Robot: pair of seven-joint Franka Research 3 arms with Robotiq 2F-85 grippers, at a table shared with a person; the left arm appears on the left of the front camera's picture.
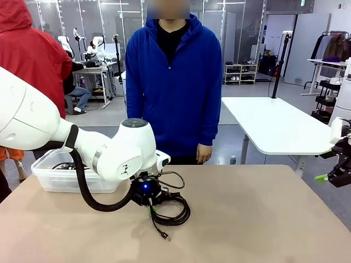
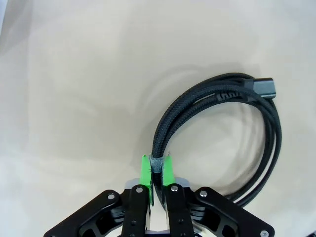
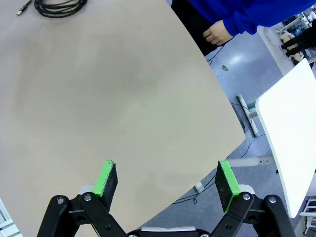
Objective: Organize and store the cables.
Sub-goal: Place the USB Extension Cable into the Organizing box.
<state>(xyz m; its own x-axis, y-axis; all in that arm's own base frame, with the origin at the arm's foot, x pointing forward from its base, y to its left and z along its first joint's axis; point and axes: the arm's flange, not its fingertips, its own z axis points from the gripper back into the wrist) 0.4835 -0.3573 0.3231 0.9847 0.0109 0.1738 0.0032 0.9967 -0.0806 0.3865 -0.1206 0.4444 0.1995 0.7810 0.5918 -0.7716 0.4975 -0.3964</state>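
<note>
Left gripper [image 2: 157, 170] was what I had working: in the left wrist view its green pads were pressed together on a strand of the coiled black cable [image 2: 222, 133], low in the centre of that frame. In the front view that coil [image 1: 171, 211] lay on the tan table [image 1: 247, 219] just below centre, one plug end trailing toward the bottom edge.

By size, I took the scene like this. That table filled the lower half of the front view and was bare from the coil across to the right edge, so I had plenty of open room there. My left arm [image 1: 66, 139] crossed from the left and hung over the clear plastic bin [image 1: 52, 178] at mid-left, which already held some dark cords. I judged the task partly done: some cables binned, this one gripped but not yet lifted or stored. The bin's near rim stood close to the coil, so I judged the carry short but the rim a snag risk.

My right gripper [image 3: 168, 180] sat idle with fingers spread wide, hanging past the table's right edge over floor.
</note>
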